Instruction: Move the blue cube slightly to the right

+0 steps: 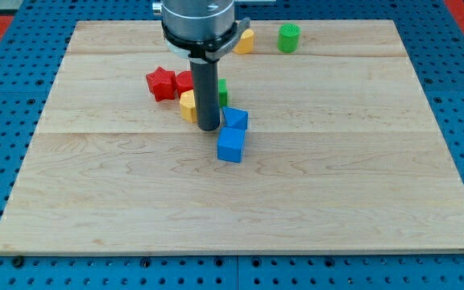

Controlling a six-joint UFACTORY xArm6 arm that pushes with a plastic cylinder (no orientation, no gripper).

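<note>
The blue cube [230, 146] lies near the middle of the wooden board [337, 201]. A second blue block [236, 119], shape unclear, touches it just above. My tip [208, 128] is the lower end of the dark rod and stands just left of the second blue block, up and left of the blue cube. A small gap shows between my tip and the cube.
A yellow block [188, 105] sits left of the rod, with a red star block [161, 83] and a red block [184, 82] above it. A green block [223, 91] peeks out right of the rod. A yellow block [245, 41] and a green cylinder [289, 38] lie at the view's top.
</note>
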